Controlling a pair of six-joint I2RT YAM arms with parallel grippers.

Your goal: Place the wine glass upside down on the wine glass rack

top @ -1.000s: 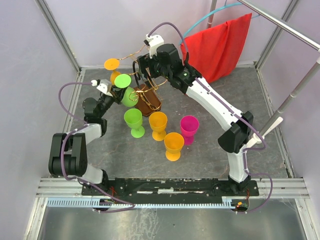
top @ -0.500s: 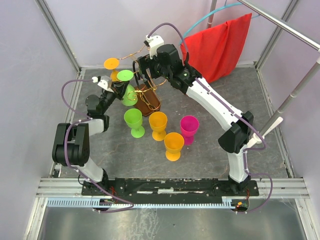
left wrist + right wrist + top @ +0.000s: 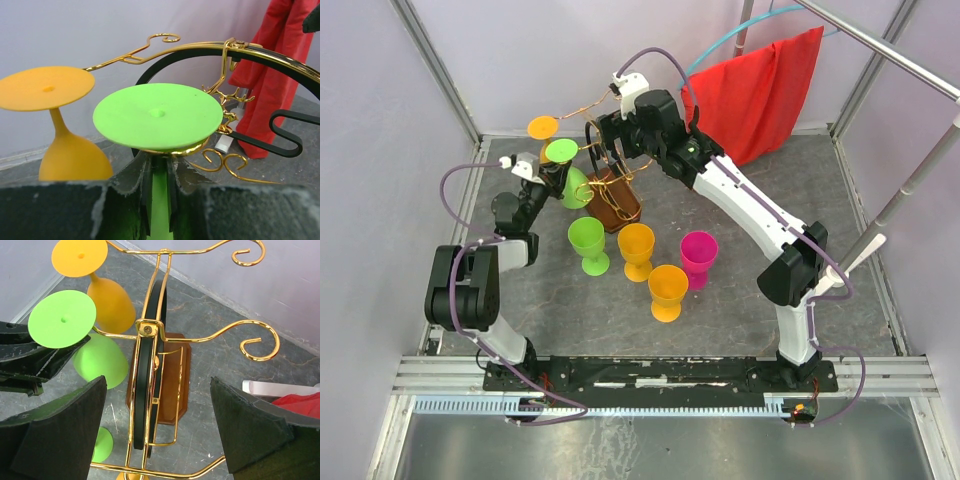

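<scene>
left gripper (image 3: 159, 176) clamping stem of inverted lime-green plastic wine glass (image 3: 157, 116) at scroll arm of gold wire rack (image 3: 150, 330), right gripper (image 3: 156, 426) gaping wide, straddling rack, towards far-left corner of tabletop (image 3: 740, 300)

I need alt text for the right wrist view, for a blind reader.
A gold wine glass rack on a wooden base fills the middle, framed by the open right pincer. The left pincer holds a green wine glass upside down beside a hanging orange wine glass.

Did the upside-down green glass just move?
Yes. The upside-down green wine glass went farther back, nearer the hanging orange wine glass.
</scene>
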